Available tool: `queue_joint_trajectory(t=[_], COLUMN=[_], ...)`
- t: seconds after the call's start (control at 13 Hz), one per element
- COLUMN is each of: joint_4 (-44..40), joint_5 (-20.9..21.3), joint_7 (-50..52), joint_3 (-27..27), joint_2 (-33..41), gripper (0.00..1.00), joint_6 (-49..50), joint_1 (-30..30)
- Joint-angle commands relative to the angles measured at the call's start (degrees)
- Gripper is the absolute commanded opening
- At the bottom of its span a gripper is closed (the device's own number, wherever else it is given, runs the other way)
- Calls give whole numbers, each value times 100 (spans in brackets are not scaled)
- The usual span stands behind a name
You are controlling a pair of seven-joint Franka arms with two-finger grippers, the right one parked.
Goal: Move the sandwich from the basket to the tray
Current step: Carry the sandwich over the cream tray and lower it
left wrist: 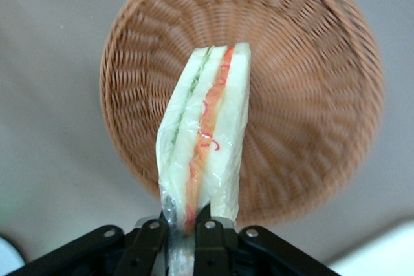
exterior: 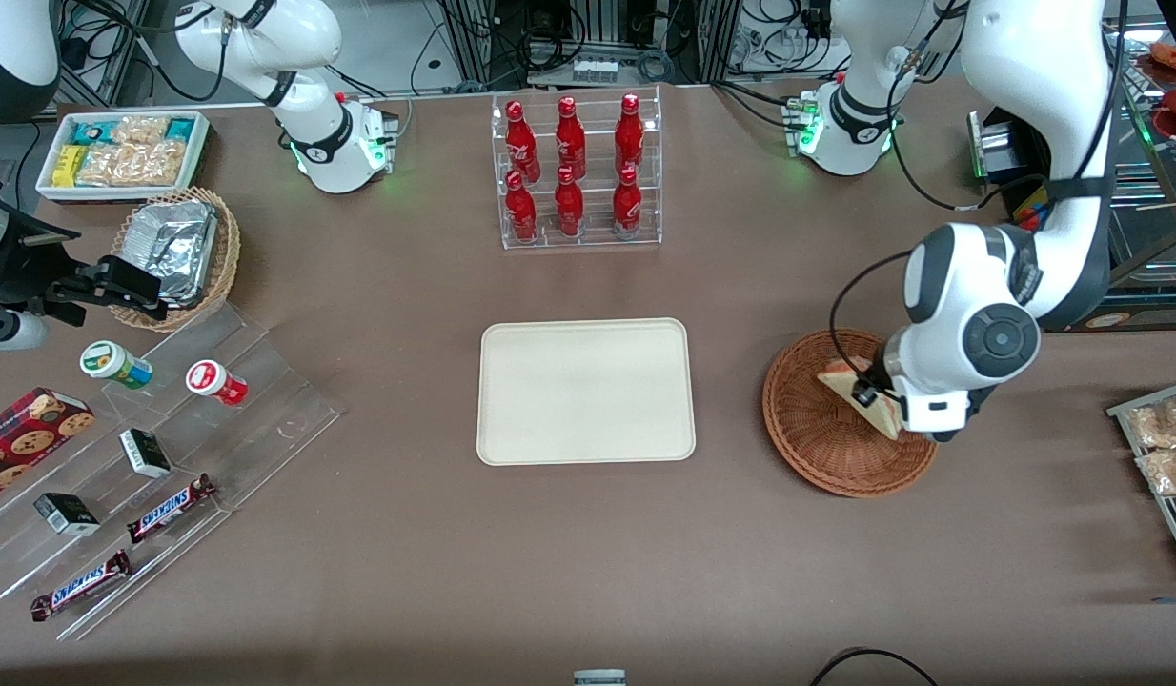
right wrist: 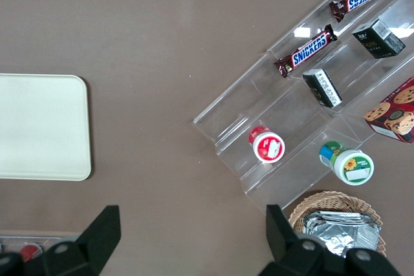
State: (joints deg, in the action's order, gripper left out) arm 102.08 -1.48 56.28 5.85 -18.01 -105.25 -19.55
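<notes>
White rectangular bin (exterior: 202, 143) filled with snack packets (exterior: 131, 152) and small light-tan wicker basket (exterior: 228, 259) holding foil containers (exterior: 173, 243), both toward the parked arm's end of the table; clear acrylic rack (exterior: 580, 240) with six red bottles (exterior: 570, 171); flat cream-coloured rectangular tray (exterior: 586, 392) lying bare. Wide, shallow, round reddish-brown wicker basket (exterior: 817, 433) toward the working arm's end, containing nothing else. Black two-finger gripper (left wrist: 187, 227) above that basket, closed on one corner of the triangular pale-bread sandwich (left wrist: 206, 130) in clear wrap, lifted clear of the weave.
</notes>
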Motion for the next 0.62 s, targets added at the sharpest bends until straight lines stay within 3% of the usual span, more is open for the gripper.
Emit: queue_joint_trajectory(t=[0.0, 0.54], joint_4=[-652, -1250], joint_5=[-53, -89], joint_7=[120, 15], joint_3=[48, 57], joint_2=[8, -641], gripper=[0, 0], joint_6=[549, 5], joint_1=[-679, -2305])
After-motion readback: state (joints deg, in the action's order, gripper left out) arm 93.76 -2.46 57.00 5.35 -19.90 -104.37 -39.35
